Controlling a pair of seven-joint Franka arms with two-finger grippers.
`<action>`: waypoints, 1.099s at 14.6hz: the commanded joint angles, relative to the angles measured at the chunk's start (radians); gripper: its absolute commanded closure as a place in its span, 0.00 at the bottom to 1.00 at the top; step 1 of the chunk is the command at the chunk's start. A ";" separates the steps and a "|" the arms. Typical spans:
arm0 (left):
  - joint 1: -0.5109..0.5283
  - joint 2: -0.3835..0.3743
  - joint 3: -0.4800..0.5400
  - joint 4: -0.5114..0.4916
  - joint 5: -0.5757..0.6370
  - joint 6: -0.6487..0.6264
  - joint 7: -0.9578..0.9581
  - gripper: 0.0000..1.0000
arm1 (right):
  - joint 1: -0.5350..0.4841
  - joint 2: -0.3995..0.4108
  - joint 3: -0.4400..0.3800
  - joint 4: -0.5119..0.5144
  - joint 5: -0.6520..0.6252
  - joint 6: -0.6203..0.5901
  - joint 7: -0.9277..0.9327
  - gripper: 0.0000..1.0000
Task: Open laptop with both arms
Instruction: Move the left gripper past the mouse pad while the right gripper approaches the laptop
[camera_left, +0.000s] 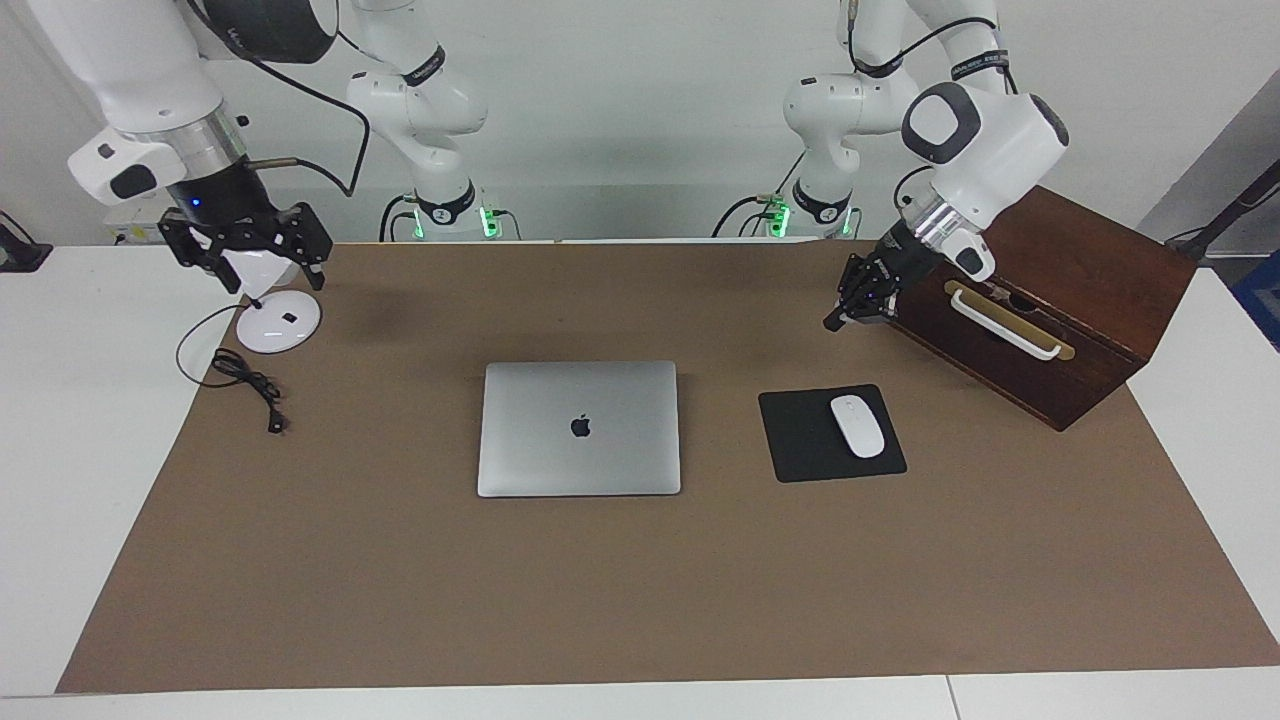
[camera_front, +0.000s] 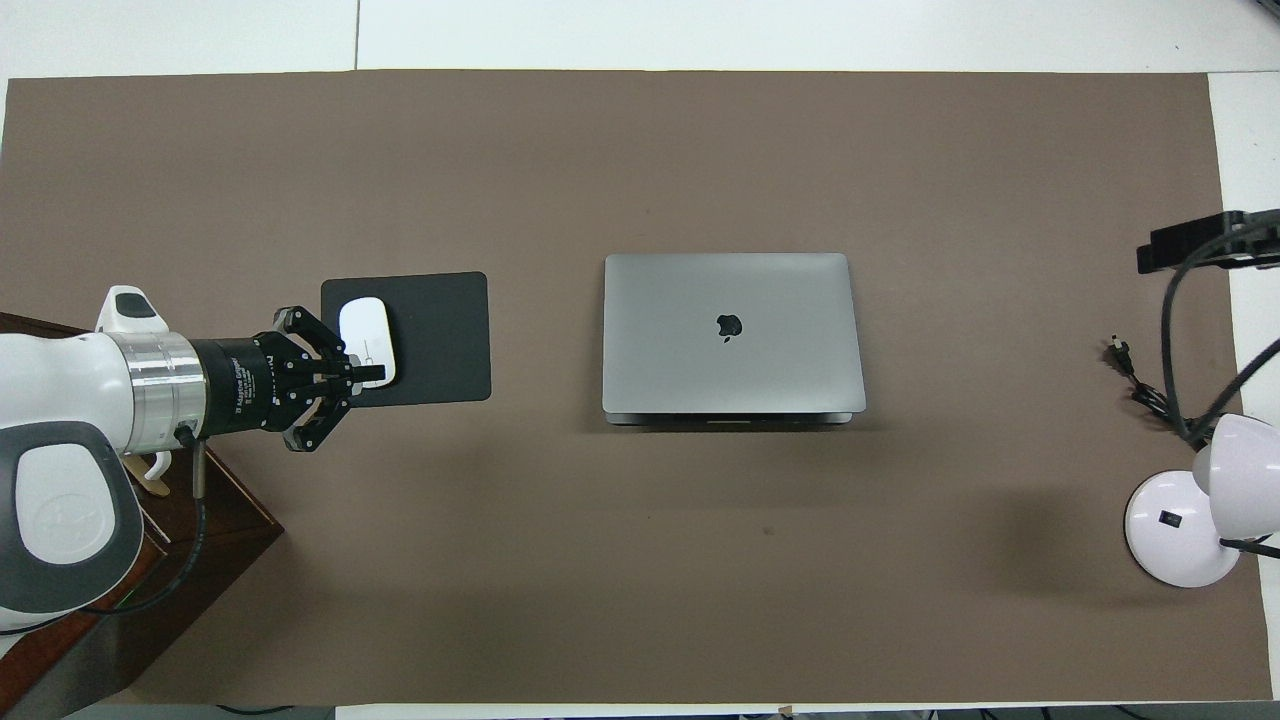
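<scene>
A closed laptop (camera_left: 579, 428) lies flat mid-desk, lid untouched. The left end effector (camera_left: 838, 317), fingertips pressed together and empty, hangs at its two o'clock, likely approaching. The right end effector (camera_left: 250, 248), grip unclear, hovers over the lamp (camera_left: 277, 320) at ten o'clock.

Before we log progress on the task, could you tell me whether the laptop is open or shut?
Shut. The laptop lies flat on the brown mat, lid down with its logo facing up; no keys or trackpad show.

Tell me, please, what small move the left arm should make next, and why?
Probably carry the shut left gripper on toward the closed thin silver-grey laptop: it hangs beside the dark wooden box, while the right gripper waits at the white desk lamp.
</scene>
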 joint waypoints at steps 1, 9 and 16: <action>-0.018 0.021 0.003 -0.055 -0.109 0.090 -0.015 1.00 | -0.010 -0.012 0.035 -0.090 0.062 0.161 0.061 0.00; -0.112 0.053 0.003 -0.148 -0.255 0.247 -0.035 1.00 | 0.056 -0.003 0.086 -0.279 0.281 0.534 0.257 0.00; -0.291 0.157 0.003 -0.158 -0.682 0.469 -0.011 1.00 | 0.107 0.013 0.152 -0.411 0.560 0.841 0.343 0.00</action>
